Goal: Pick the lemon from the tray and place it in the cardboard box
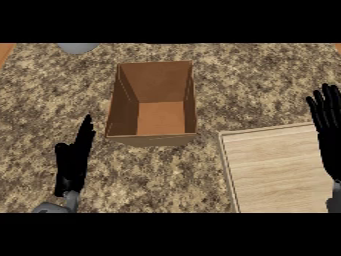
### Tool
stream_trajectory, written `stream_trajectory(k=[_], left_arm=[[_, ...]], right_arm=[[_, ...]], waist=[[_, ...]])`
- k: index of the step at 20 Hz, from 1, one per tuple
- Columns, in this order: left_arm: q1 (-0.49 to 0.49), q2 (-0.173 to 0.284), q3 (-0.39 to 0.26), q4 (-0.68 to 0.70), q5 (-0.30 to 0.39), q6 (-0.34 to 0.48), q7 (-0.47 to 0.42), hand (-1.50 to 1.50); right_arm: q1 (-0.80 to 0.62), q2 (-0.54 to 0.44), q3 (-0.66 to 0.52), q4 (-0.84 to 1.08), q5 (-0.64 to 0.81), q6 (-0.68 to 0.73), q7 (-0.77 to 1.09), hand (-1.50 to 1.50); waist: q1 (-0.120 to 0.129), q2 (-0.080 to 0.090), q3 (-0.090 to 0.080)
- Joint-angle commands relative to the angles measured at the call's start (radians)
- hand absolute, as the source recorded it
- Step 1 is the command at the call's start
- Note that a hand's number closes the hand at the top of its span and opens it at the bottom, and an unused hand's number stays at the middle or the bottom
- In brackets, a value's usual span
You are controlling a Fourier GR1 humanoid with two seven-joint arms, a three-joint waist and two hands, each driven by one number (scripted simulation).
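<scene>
I can't see the lemon anywhere; box (153, 102) sits open at centre, tray (276, 170) near right; my right hand (339, 140) hovers flat-fingered over the tray, presumably searching; left hand (73, 160) rests open, holding nothing

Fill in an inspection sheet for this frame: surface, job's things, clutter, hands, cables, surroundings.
Surface: speckled granite counter, with wooden strips at its far left and far right edges.
Job's things: open cardboard box at centre, nothing seen inside; light wooden tray at lower right, cut off by the view's edge; no lemon seen anywhere.
Clutter: part of a grey round object at the top edge, too cut off to identify.
Hands: left hand open, edge-on, left of the box; right hand open, fingers straight, over the tray's right side; neither holds anything.
Cables: nothing seen.
Surroundings: nothing seen beyond the counter.
</scene>
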State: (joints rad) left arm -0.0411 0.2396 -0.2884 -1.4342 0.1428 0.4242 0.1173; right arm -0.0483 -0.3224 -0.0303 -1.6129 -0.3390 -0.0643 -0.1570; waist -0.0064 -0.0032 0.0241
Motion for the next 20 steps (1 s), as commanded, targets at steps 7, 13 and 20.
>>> stream_trajectory(k=[7,13,20], left_arm=[[-0.028,0.157,0.037,-0.044,-0.079,-0.047,-0.038,0.00],[0.029,0.206,0.055,-0.078,-0.057,-0.124,-0.058,0.00],[-0.013,0.179,0.073,-0.064,-0.080,-0.115,-0.040,0.00]], right_arm=[[0.006,-0.379,-0.189,0.167,0.024,0.155,0.112,-1.50],[-0.106,-0.225,-0.440,0.513,-0.358,0.208,0.088,-1.50],[-0.069,-0.473,-0.308,0.591,-0.111,0.494,-0.013,-1.50]], waist=[[0.012,0.037,-0.042],[0.019,0.006,-0.022],[0.016,0.009,-0.022]])
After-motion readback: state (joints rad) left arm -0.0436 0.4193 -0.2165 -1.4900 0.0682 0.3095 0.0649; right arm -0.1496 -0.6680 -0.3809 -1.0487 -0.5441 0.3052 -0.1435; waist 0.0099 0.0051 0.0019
